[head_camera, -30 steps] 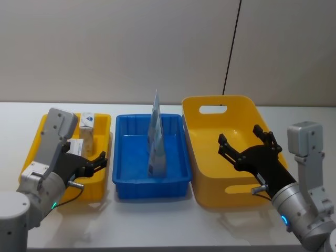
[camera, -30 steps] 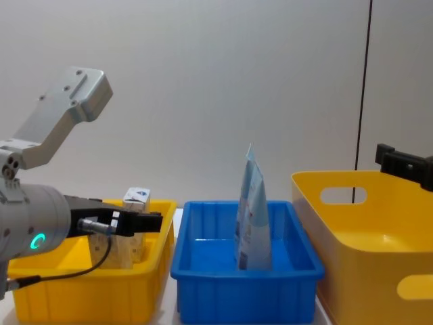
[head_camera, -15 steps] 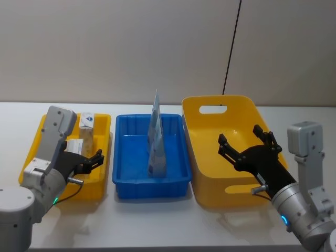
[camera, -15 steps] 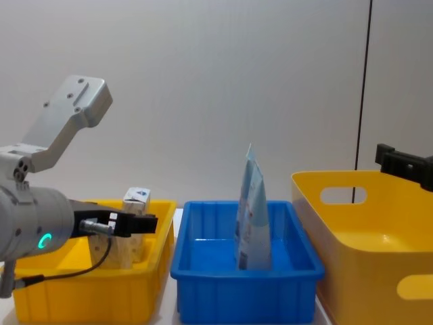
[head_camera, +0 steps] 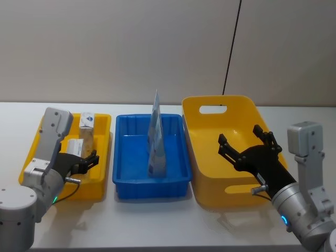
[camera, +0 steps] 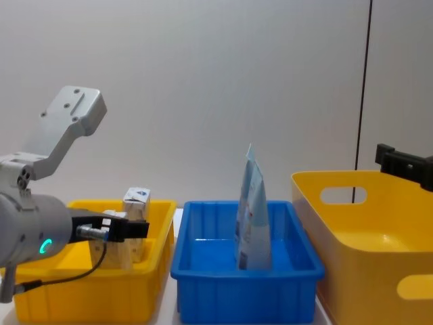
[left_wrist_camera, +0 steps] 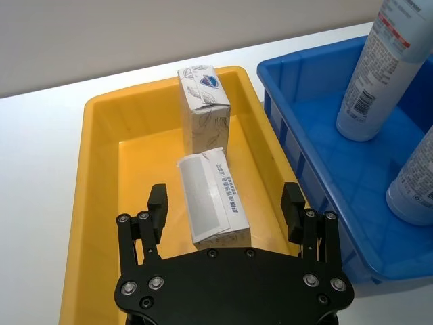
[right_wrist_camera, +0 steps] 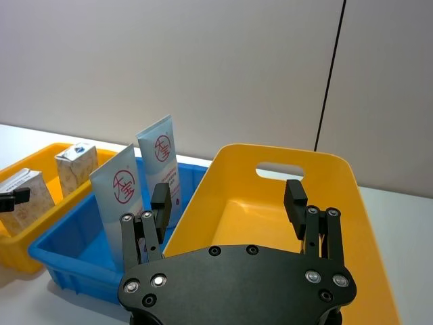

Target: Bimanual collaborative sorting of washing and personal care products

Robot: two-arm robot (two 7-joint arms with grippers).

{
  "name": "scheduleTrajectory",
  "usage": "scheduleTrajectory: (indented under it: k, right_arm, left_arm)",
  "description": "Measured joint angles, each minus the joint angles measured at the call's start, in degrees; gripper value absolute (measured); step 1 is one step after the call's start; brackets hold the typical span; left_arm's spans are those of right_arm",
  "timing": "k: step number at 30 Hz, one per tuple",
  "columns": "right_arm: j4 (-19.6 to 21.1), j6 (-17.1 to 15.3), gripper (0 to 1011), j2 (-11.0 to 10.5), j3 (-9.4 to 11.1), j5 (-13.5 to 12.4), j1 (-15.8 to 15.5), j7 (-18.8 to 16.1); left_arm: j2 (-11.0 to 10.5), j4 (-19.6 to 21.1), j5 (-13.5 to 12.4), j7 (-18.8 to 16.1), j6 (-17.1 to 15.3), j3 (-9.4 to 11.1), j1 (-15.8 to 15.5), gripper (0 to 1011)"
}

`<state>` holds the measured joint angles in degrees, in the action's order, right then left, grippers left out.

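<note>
The left gripper [head_camera: 84, 161] is moving down and toward 9 o'clock. A second ago it was reaching over the edge of the small yellow tray [head_camera: 30, 153] beside the blue bin [head_camera: 176, 182]; now it is hanging over the tray's near half. Its jaws are spread wide and holding nothing.

In the left wrist view the left gripper [left_wrist_camera: 224, 203] is framing the near pack [left_wrist_camera: 213, 200], with one jaw on either side of it. Whether the jaws are level with the pack or above it is not clear. The far pack [left_wrist_camera: 203, 108] is standing upright just behind, toward 12 o'clock, against the tray's back wall.

This move is looking like a line-up for a grasp on the near pack rather than a withdrawal, so the sorting is probably in its early or middle part.

The right gripper [head_camera: 242, 142] is staying where it was, hovering over the large yellow bin [head_camera: 241, 100] at 3 o'clock of the blue bin, jaws spread and empty. Two light-blue tubes [head_camera: 156, 142] are standing upright, close together, in the middle of the blue bin. All three containers are sitting in a row on the white tabletop [head_camera: 157, 220].
</note>
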<state>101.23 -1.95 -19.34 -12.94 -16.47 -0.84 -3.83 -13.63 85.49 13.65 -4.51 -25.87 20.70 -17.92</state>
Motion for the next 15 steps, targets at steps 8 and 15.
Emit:
scheduleTrajectory:
  k: [8, 15]
  right_arm:
    - [0.0, 0.0, 1003, 0.0, 0.0, 0.0, 0.0, 0.0]
    - [0.0, 0.0, 1003, 0.0, 0.0, 0.0, 0.0, 0.0]
  left_arm:
    - [0.87, -1.6, 0.2, 0.2, 0.62, -0.71, -0.35, 1000]
    - [1.82, -2.69, 0.43, -0.03, 1.05, -1.54, -0.36, 1000]
